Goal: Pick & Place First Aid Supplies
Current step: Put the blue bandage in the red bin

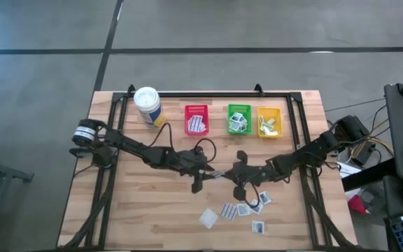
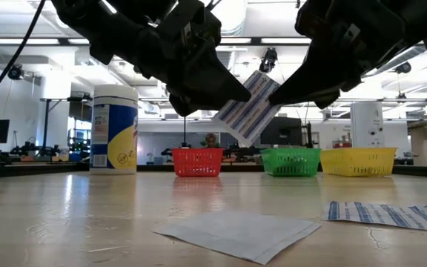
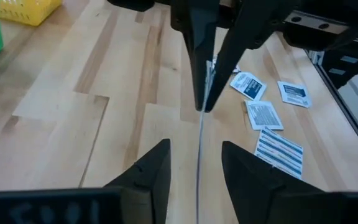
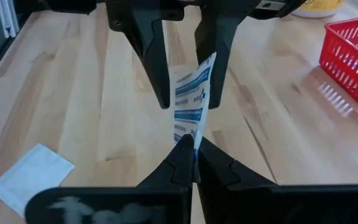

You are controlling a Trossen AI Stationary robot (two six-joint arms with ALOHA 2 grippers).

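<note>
A white packet with blue stripes [image 4: 190, 102], one of the first aid supplies, hangs in the air over the middle of the table [image 1: 152, 210]. My right gripper [image 4: 193, 155] comes from the table's right and is shut on the packet. My left gripper [image 3: 194, 171] comes from the left and is open. Its two fingers stand on either side of the packet's other end, which shows edge-on as a thin line [image 3: 200, 146]. I cannot tell whether they touch it. In the low view the packet [image 2: 249, 111] sits tilted between both grippers, well above the wood. My right gripper pinches the packet's end nearest to it [image 4: 189, 135] between its two fingertips. The fingers come from the table's right, slanting down a little. The packet is lifted clear of the table, stands on edge and reaches out from the fingers toward my left gripper.
Red [image 1: 196, 119], green [image 1: 239, 119] and yellow [image 1: 269, 121] bins stand in a row at the far side, each holding packets. A white canister [image 1: 147, 105] stands to their left. Several loose packets [image 1: 243, 208] lie near the front edge, a plain white one [image 2: 236, 231] among them.
</note>
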